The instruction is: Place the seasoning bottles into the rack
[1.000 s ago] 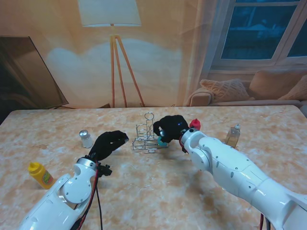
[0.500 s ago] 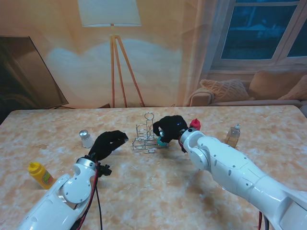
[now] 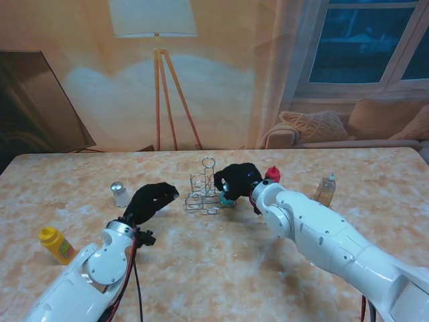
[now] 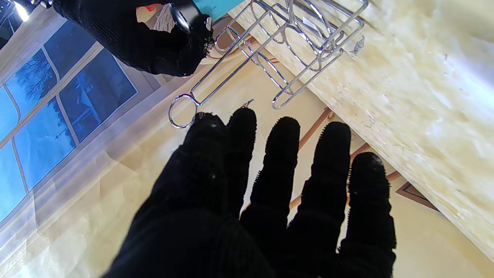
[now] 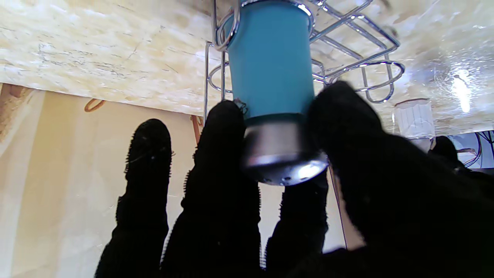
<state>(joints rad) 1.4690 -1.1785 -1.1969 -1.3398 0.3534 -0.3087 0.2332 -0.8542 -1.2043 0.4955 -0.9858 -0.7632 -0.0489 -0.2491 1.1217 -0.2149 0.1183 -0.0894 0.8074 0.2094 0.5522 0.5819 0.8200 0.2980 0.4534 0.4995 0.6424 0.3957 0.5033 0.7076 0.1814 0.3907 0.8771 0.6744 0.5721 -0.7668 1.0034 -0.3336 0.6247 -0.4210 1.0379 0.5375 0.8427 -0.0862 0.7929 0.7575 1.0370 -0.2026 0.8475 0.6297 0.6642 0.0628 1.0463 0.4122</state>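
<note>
A wire rack (image 3: 204,191) stands mid-table, also seen as the rack (image 4: 293,42) and the rack (image 5: 359,65) in the wrist views. My right hand (image 3: 236,180) is shut on a teal shaker (image 3: 228,198) at the rack's right side; the shaker (image 5: 272,65) has its base inside a wire ring, and my fingers (image 5: 224,170) clasp its silver cap. To the rack's left hovers my left hand (image 3: 151,200), open, with fingers (image 4: 281,154) spread and holding nothing. A white shaker (image 3: 120,194), a yellow bottle (image 3: 57,244), a red-capped bottle (image 3: 272,174) and a clear bottle (image 3: 326,190) stand on the table.
The marble table's far edge (image 3: 214,153) runs behind the rack. A floor lamp, a window and a sofa lie beyond it. The white shaker (image 5: 412,117) also shows past the rack in the right wrist view.
</note>
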